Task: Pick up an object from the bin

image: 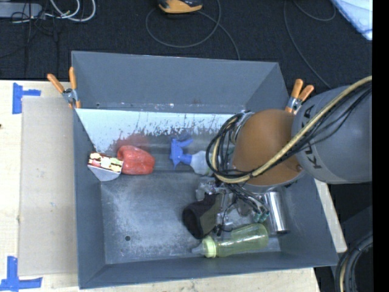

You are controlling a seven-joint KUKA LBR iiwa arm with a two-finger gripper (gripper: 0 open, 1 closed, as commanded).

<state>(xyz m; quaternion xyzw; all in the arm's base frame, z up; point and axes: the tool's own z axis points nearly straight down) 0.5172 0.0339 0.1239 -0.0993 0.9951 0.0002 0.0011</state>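
Camera view: grey bin [134, 224], looked down into.
Gripper [226, 208]: at 4 o'clock in bin, over black lump [196, 219]; open or closed, cannot tell.
Bottle [240, 241]: green, lying at 5 o'clock, just beside gripper.
Can [276, 210]: silver, at gripper's 3 o'clock.
Red lump [136, 160]: at 9 o'clock.
Sprayer [185, 156]: blue, near 12 o'clock.

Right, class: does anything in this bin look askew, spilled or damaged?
Nothing looks spilled or broken. The green bottle lies on its side by the near wall, and the blue-capped spray bottle lies tipped over by the back slope, which is scuffed with dark streaks.
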